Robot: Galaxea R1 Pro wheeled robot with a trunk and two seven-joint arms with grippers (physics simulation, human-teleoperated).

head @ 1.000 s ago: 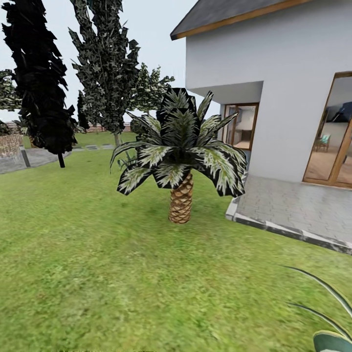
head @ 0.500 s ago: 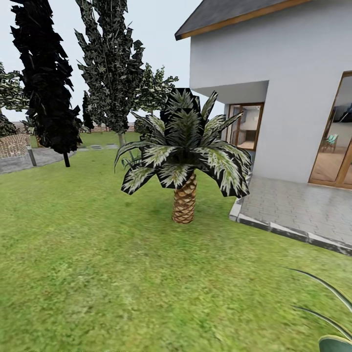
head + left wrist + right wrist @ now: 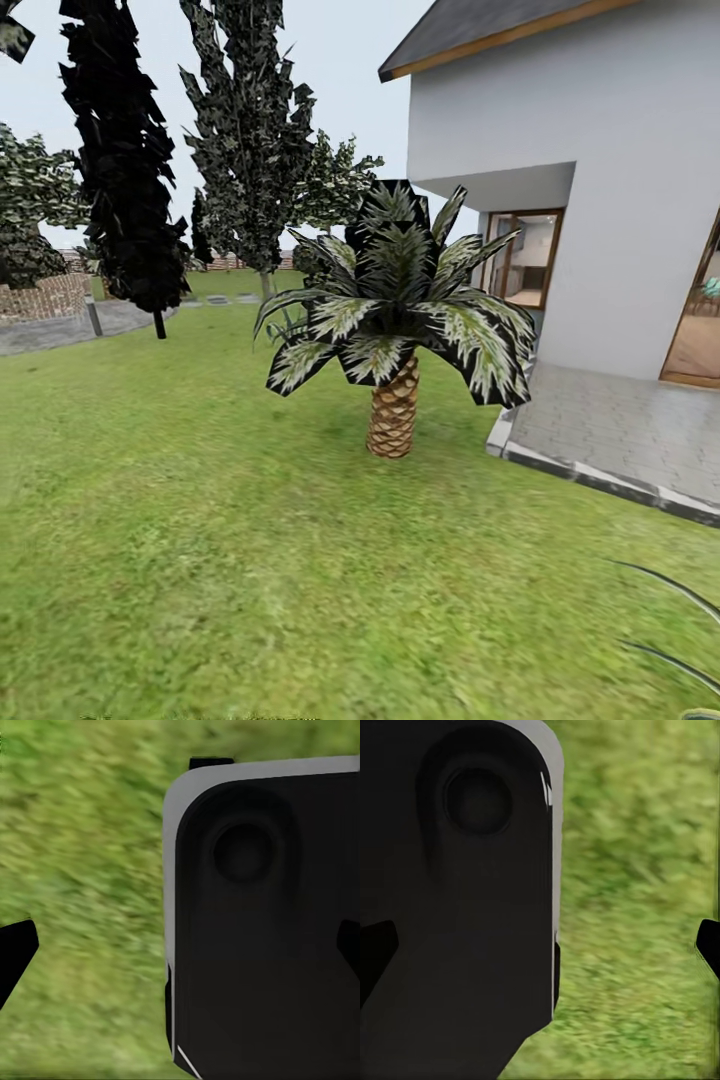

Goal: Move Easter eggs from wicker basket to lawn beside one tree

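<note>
- Mottled green grass lawn [image 3: 200, 560] spreads wide; a short scaly-trunked palm [image 3: 393, 405] stands near the grey paved patio's [image 3: 620, 430] corner, beside the white house [image 3: 600, 150].
- Dark narrow cypress-like trees [image 3: 125, 170] line the lawn's far edge.
- Both wrist views show blurred grass with dark fingertips set wide apart: claws spread, empty.

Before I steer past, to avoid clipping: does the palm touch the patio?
Apart. Head view shows grass between the palm trunk and the patio edge.

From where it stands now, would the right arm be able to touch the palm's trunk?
Probably not. The palm's trunk stands well ahead across open lawn; nothing blocks the way, but the robot would likely need to drive closer first.
</note>
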